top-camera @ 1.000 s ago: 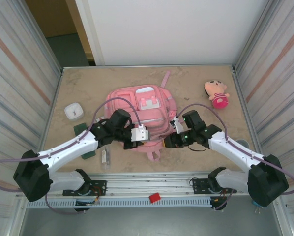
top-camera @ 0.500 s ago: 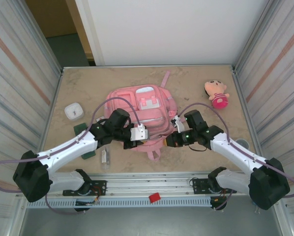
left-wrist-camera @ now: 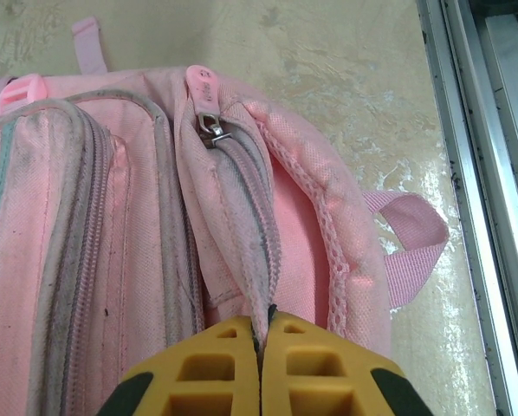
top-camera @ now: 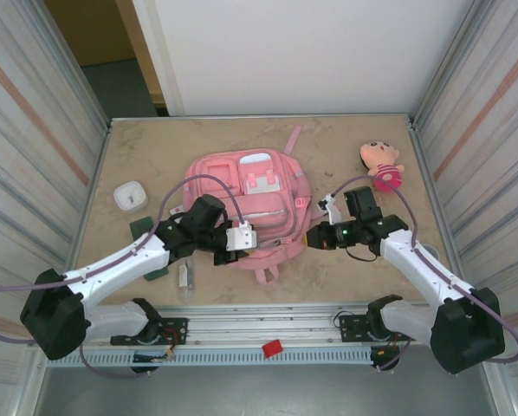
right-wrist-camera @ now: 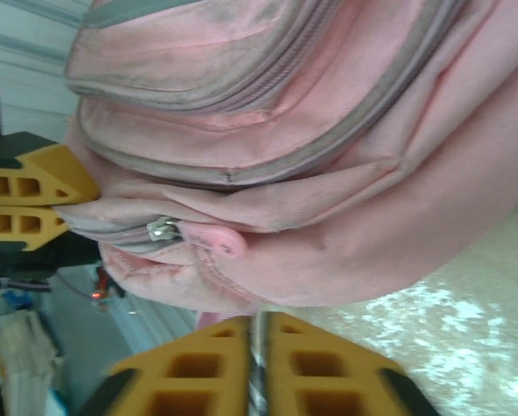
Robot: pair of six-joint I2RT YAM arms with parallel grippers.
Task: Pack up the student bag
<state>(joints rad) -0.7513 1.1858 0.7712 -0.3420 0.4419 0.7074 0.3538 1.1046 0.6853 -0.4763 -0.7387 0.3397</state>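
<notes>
Student bag point(top-camera: 250, 195) is lying flat mid-counter point(top-camera: 346, 147). My left gripper point(left-wrist-camera: 261, 342) is pinching the zipper-seam fabric at the bag's 7 o'clock edge. My right gripper point(right-wrist-camera: 257, 325) is sitting at the bag's 4 o'clock, near the pink zipper pull point(right-wrist-camera: 220, 241). Its fingers are almost together, and I cannot tell if they are fully closed.

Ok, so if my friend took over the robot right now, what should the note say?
Left gripper: shut, pinching the student bag by the fabric beside its zip.
Right gripper: jaws a slit apart, empty, just short of the pink zip pull.
Done: bag braced on the table; zip looks closed.
Left: grab the pull, open the bag, then probably pack the doll.
</notes>
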